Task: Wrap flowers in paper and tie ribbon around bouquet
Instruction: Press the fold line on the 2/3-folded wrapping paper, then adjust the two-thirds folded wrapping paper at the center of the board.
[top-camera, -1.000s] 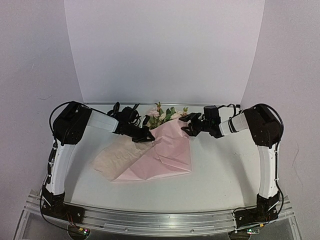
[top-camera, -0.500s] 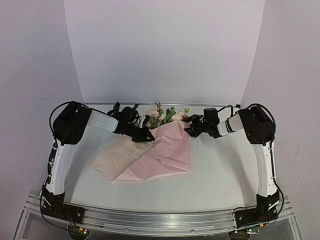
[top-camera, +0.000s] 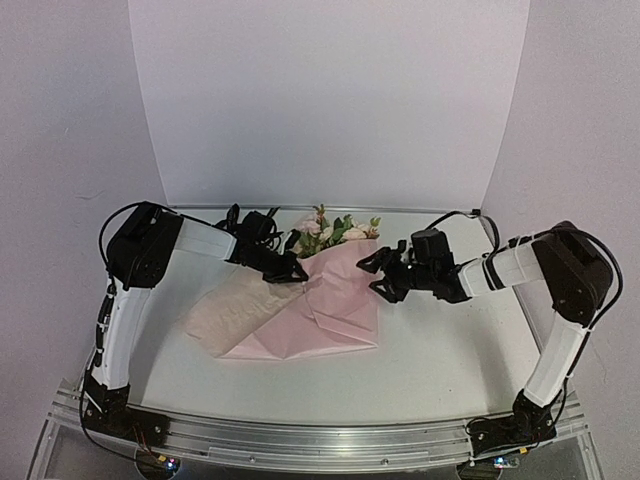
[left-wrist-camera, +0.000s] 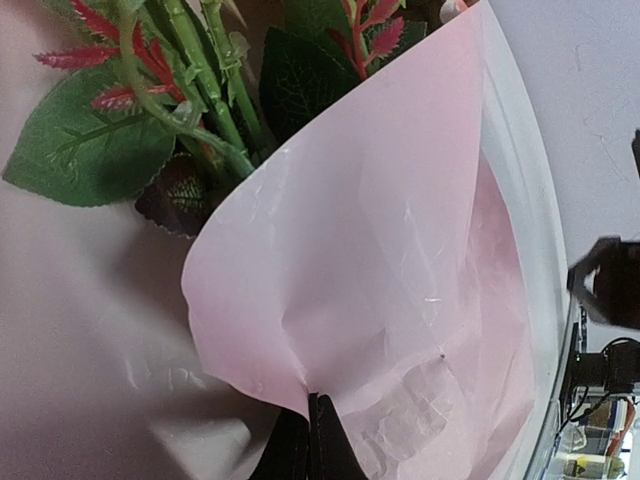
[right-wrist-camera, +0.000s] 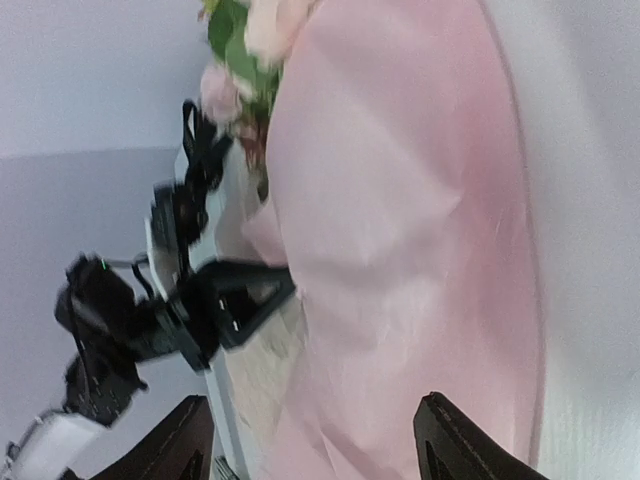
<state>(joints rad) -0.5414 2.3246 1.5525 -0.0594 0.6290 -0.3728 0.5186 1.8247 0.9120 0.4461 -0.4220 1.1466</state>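
The flowers (top-camera: 335, 230) lie at the back middle of the table, their stems tucked into the light pink paper (top-camera: 335, 300), which is folded loosely over them. My left gripper (top-camera: 295, 270) is shut on the paper's upper left edge; the left wrist view shows the black tips (left-wrist-camera: 310, 402) pinching the pink fold (left-wrist-camera: 400, 250) just below the green stems and leaves (left-wrist-camera: 215, 100). My right gripper (top-camera: 378, 277) stands open at the paper's right edge. In the right wrist view its wide-apart gripper (right-wrist-camera: 320, 445) hovers over the pink sheet (right-wrist-camera: 400, 200) without holding it. No ribbon shows.
A cream crinkled sheet (top-camera: 225, 315) sticks out from under the pink paper on the left. Black cables (top-camera: 250, 225) bunch behind the left wrist. A white backdrop (top-camera: 330, 100) curves up right behind the flowers. The left gripper (right-wrist-camera: 235, 300) appears across the paper in the right wrist view.
The right arm has swung forward from beside the blossoms to the paper's right edge, and its jaws have opened wider. The left gripper has kept its pinch and place.
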